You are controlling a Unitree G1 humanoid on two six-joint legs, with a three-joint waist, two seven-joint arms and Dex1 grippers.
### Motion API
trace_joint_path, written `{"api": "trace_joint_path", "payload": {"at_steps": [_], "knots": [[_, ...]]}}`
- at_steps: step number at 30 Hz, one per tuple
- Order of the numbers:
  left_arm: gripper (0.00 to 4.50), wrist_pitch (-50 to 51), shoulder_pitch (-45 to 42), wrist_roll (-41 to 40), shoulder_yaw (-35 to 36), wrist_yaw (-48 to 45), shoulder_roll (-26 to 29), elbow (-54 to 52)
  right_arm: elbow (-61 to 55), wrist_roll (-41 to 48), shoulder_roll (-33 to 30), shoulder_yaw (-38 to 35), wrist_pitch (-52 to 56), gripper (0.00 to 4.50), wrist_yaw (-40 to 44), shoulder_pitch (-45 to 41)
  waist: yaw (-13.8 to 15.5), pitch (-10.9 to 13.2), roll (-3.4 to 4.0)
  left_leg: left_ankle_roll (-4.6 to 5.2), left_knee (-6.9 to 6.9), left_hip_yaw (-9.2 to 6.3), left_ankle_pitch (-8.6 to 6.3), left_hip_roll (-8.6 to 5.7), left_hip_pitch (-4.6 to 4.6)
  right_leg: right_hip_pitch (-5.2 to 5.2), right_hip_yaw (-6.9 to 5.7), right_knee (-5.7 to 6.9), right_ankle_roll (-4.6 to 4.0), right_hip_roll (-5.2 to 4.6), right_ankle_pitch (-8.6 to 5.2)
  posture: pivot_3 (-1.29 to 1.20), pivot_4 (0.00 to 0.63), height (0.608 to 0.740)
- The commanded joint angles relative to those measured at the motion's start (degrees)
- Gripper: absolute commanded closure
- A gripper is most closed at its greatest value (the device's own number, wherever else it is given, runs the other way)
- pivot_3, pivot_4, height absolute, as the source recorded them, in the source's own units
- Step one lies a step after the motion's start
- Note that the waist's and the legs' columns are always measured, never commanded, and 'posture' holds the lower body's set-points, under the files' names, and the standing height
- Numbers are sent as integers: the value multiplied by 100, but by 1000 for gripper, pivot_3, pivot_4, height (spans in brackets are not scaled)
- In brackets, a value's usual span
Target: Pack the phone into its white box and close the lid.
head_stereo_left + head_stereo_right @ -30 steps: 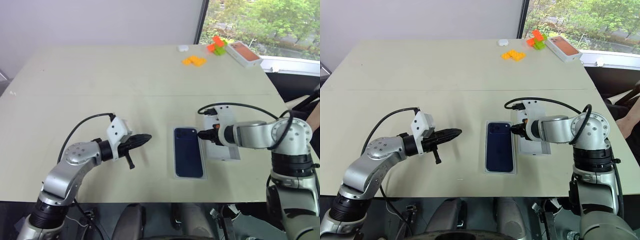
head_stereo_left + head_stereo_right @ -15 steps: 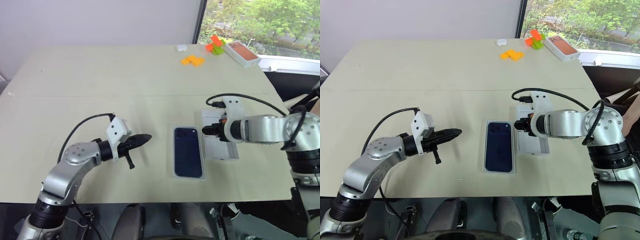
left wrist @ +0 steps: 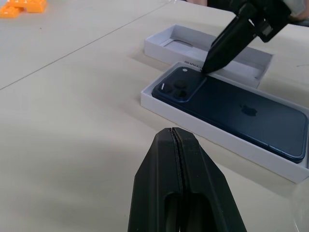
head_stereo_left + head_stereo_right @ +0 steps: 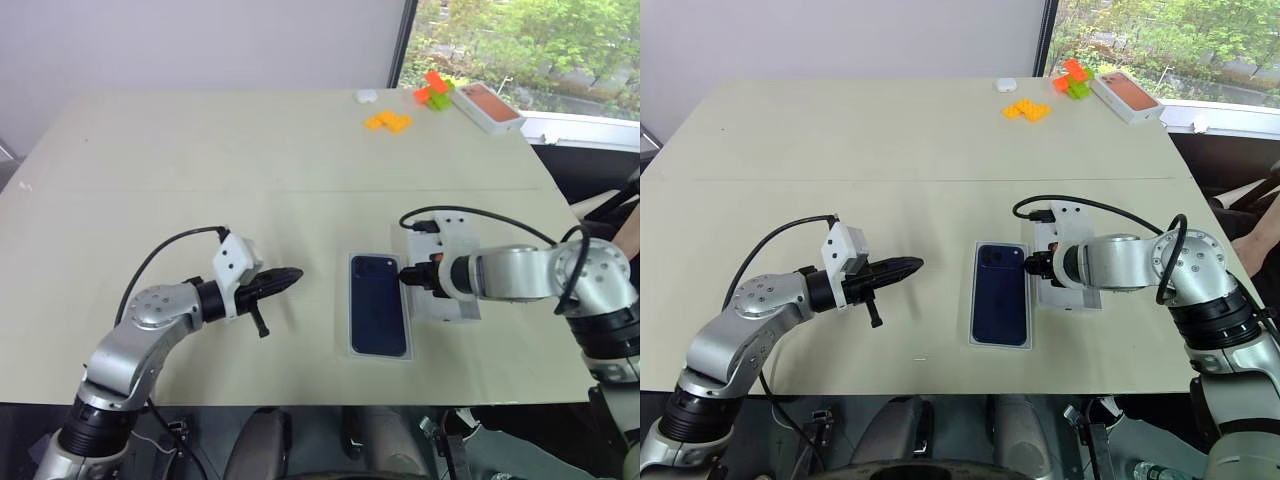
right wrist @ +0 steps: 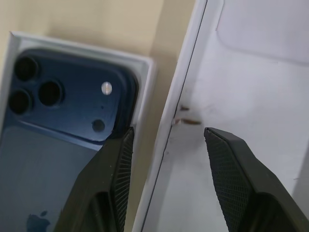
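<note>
Beige worktop (image 4: 200, 150) carries everything, and the white box (image 4: 379, 354) near its front edge serves as the landmark. Lying flat inside that box, back up, is the phone (image 4: 378, 305), its camera cluster at the far end. Just right of the box, side by side with it and open side up, sits the lid (image 4: 445, 310). Over the lid's left wall hangs the right tool (image 5: 166, 140), fingers apart: one finger is over the gap beside the box's far right corner, the other is over the lid's pale inside, and nothing is clamped. Well left of the box, above bare worktop, the left tool (image 4: 285, 276) points toward it with fingers pressed together. Far beyond the box lie orange blocks (image 4: 388, 121) and an orange-topped box (image 4: 487, 107).
</note>
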Motion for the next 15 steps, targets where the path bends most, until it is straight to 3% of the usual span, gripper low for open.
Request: {"api": "trace_joint_path", "payload": {"at_steps": [1,3,6,15], "knots": [[4500,24,43,-238,144,-135,68,-248,-107,119,-140,91,-83,2088,-151,92,3,0,0,0,0,0,0,0,0,0,0,-1,0,-1,0,0,150,740],[4500,57,79,-362,166,-243,132,-299,-108,119,-146,121,-129,2315,-192,115,4,0,0,0,0,0,0,0,0,0,0,-1,0,-1,0,0,150,740],[4500,135,116,-525,230,-358,240,-336,-110,119,-139,104,-175,3310,-150,100,7,0,0,0,0,0,0,0,0,1,0,-2,0,0,-1,0,150,740],[4500,81,97,-465,209,-331,287,-221,-263,119,-113,-66,-174,3310,307,-207,-10,0,0,0,-3,1,0,1,0,0,0,-6,0,1,-1,0,150,740]]}}
